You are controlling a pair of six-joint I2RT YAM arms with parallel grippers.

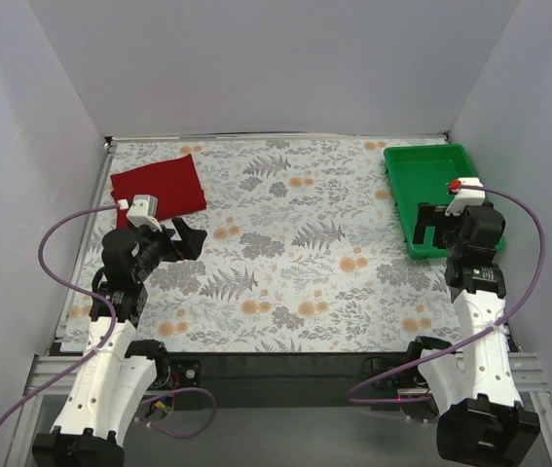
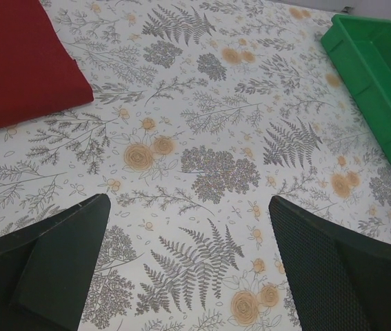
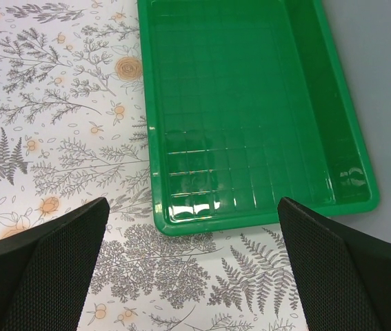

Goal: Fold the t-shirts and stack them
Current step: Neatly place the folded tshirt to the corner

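Lying folded into a flat rectangle at the far left corner of the table (image 1: 295, 282), the red t-shirt (image 1: 157, 188) sits just beyond the left gripper (image 1: 190, 239), whose jaws are spread wide and hold nothing; the gripper hovers over bare patterned surface near the shirt's near right corner, not touching it. The right gripper (image 1: 430, 226) is likewise spread and empty, hanging over the near end of the green tray (image 1: 397, 199), well apart from the shirt. The main risk, as I judge it, is undoing the fold: a pinch at a corner or edge would likely catch only the top layer of soft cloth, and lifting then peels the rectangle open. Pushing down and dragging could bunch it into wrinkles instead. The shirt also lies close to the left wall and the back edge, so an approach from that side looks cramped and the arm could brush the wall. If the shirt is meant to travel across to the tray (the pictures do not say where the stack belongs), a one-handed carry over that long stretch could let it sag and unfold, since the right arm is too far off to support the other side.
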